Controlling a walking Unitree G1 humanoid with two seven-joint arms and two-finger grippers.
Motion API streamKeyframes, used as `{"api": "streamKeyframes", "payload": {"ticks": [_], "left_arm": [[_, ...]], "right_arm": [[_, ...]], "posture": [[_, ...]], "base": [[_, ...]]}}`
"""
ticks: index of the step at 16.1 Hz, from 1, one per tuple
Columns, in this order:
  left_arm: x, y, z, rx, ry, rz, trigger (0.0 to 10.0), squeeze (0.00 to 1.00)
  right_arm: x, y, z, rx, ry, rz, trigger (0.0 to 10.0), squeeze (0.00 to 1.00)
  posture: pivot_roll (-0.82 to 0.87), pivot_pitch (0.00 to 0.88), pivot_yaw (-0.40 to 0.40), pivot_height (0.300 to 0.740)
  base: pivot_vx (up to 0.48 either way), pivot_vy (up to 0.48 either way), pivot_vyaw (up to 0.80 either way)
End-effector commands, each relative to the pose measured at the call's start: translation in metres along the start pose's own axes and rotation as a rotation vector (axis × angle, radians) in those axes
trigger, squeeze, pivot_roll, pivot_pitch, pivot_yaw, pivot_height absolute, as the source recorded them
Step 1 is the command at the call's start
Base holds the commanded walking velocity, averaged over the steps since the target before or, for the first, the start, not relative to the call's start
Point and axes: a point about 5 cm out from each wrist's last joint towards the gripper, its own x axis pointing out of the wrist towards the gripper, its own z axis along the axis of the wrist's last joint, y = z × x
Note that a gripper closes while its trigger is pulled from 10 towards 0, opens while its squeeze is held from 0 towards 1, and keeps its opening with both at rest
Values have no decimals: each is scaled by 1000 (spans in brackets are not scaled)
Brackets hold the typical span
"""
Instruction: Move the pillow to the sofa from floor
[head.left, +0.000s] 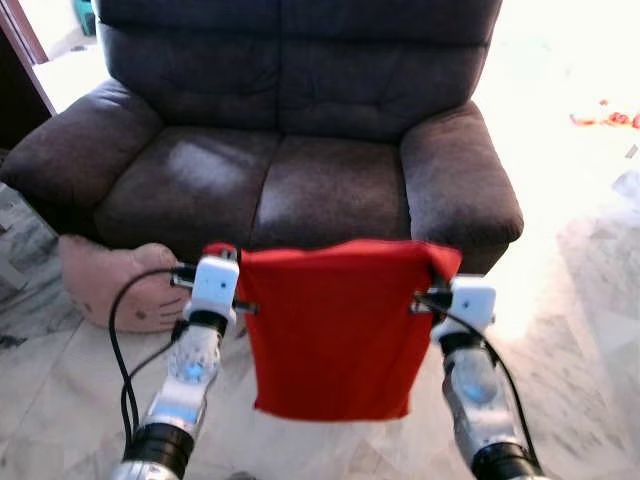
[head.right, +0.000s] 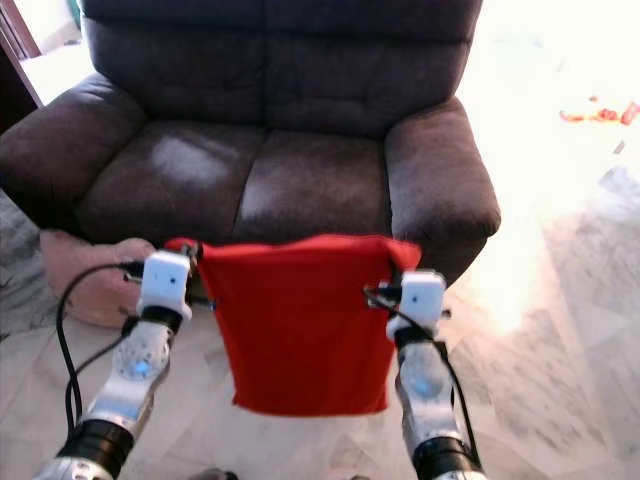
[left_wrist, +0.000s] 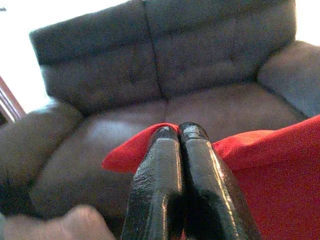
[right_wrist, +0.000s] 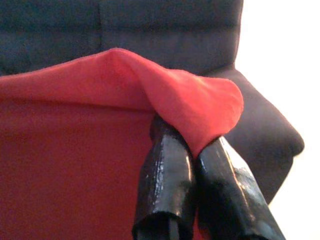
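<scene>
So the pickup part looks done: the red pillow (head.left: 335, 330) is off the floor and hangs in the lower middle of the head view, stretched flat between the two arms. It looks pretty limp, more like a cover than a stuffed cushion, honestly. What's left, I'd say, is carrying it forward over the seat of the dark sofa (head.left: 300, 120), which fills the upper half of the frame, and letting go.

The left gripper (left_wrist: 178, 131) is clamped tight on the pillow's top left corner, with red fabric poking out past the tips. The right gripper (right_wrist: 192, 150) pinches the top right corner, which folds over its fingertips. The pillow's top edge sits just in front of the seat's front edge, the rest dangling below. There's also a pink plush thing (head.left: 110, 280) on the floor at the sofa's lower left.
</scene>
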Motion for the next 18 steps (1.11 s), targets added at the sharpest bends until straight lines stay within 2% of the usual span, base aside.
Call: {"api": "streamKeyframes", "payload": {"ticks": [1,4,7,11,15,18], "left_arm": [[12,22,23,27,-109,82,10000,0],[19,18,41,58,-181,57,10000,0],[24,19,52,44,-212,64,10000,0],[25,23,54,37,-209,77,10000,0],[25,22,51,25,-195,77,10000,0],[24,22,52,21,-195,72,10000,0]], "right_arm": [[9,-28,26,20,-129,-134,10000,0],[11,-22,41,20,-185,-128,10000,0],[13,-19,46,35,-192,-135,10000,0],[14,-8,44,61,-158,-108,10000,0],[14,-7,46,61,-168,-101,10000,0],[16,-7,51,52,-189,-111,10000,0]], "posture": [[17,58,-5,740],[24,53,-3,740],[33,39,2,740],[34,12,3,740],[36,0,8,740],[40,0,12,740]], "base": [[0,0,0],[0,0,0],[0,0,0],[187,0,-250],[264,0,-658],[275,0,0]]}}
